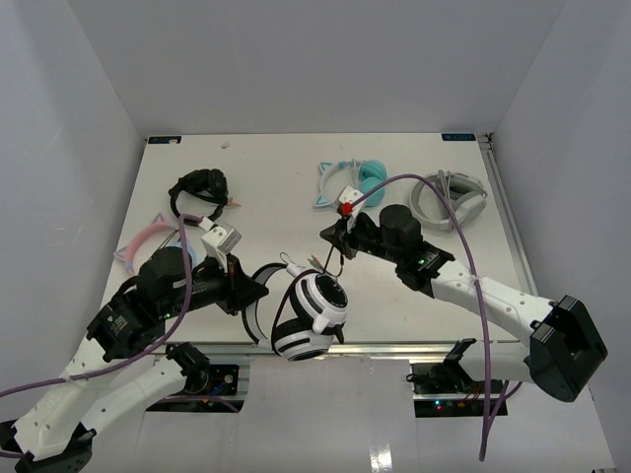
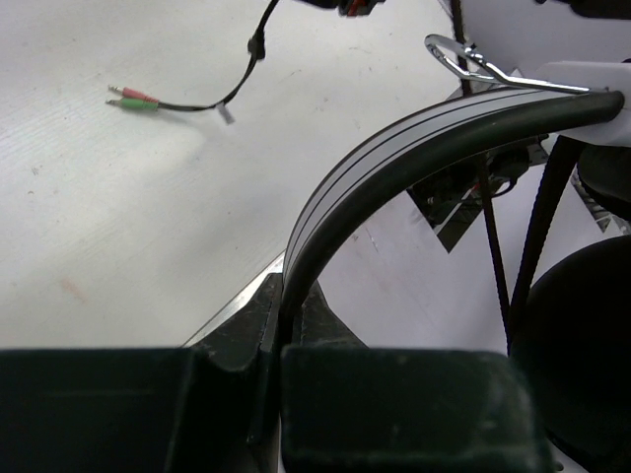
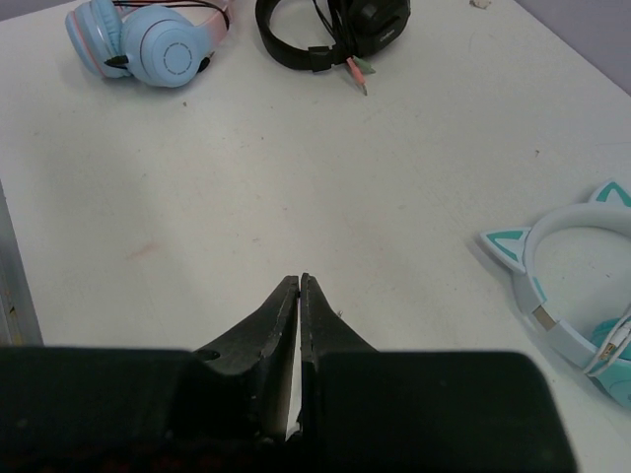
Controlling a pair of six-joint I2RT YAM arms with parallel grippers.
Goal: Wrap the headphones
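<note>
White headphones (image 1: 311, 315) are hanging above the near edge of the table (image 1: 266, 177), seen overhead. Left wrist: my left gripper (image 2: 281, 330) is clamping the headband (image 2: 394, 158), anchoring it for winding. Right wrist: my right gripper (image 3: 299, 291) is pressing shut, apparently pinching the cable (image 1: 333, 258).

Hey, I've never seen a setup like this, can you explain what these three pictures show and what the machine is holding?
It is a robot with two arms, each ending in a two-finger gripper. One picture looks down from above; the other two come from cameras on the left and right wrists. On the white table lie small black headphones, pink-and-blue ones, teal cat-ear ones and grey-and-white ones. The left gripper is shut on the headband of the white-and-black ringed headphones; the right gripper, shut, seems to pinch their thin black cable.
</note>
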